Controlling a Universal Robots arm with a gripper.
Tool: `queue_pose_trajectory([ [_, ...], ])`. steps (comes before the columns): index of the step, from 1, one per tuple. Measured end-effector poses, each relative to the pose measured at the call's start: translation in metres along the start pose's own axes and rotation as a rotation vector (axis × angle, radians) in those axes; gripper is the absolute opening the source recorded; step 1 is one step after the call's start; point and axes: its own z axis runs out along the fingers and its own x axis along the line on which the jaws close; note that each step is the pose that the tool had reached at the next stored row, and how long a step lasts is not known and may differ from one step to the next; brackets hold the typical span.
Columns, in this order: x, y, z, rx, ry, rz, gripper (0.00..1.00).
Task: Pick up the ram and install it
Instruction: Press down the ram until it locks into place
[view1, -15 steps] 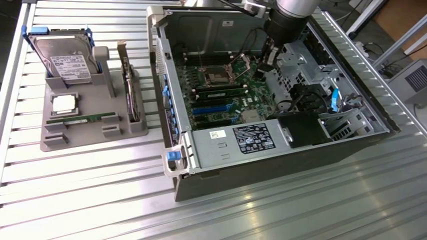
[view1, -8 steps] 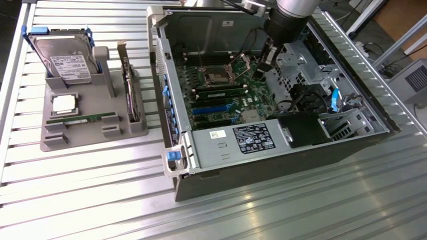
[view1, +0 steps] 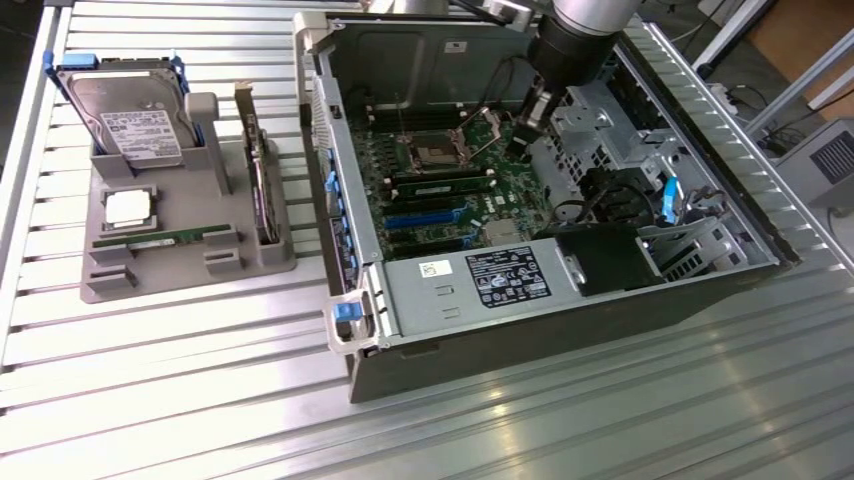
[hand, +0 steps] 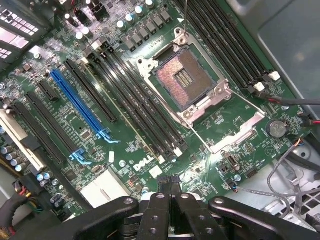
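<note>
Ram (view1: 171, 240): slim green circuit stick lying flat in the grey plastic holder (view1: 107, 285), left of frame, exterior view.
Gripper (hand: 170, 186): black metal fingers pressed together, holding nothing, above the glossy green motherboard (hand: 235, 125).
Computer case (view1: 561, 330): open grey steel box, centre.

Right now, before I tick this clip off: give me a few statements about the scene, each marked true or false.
1. The ram lies in the gray holder, outside the computer case. True.
2. The pincer is wide open. False: it is shut, with nothing visible between its fingers.
3. The pincer hangs over the motherboard inside the case. True.
4. The CPU chip sits in the motherboard's socket. False: the socket is empty, and the chip rests in the gray holder.
5. The hard drive lies flat inside the case. False: it stands in the gray holder.
</note>
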Motion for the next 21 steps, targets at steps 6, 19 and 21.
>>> queue_pose_trajectory([
  [6,0.0000,0.0000,0.0000,0.0001,0.0020,0.047,0.10],
  [19,0.0000,0.0000,0.0000,-0.0005,0.0042,0.124,0.10],
  [21,0.0000,0.0000,0.0000,-0.0006,0.0046,0.140,0.10],
])
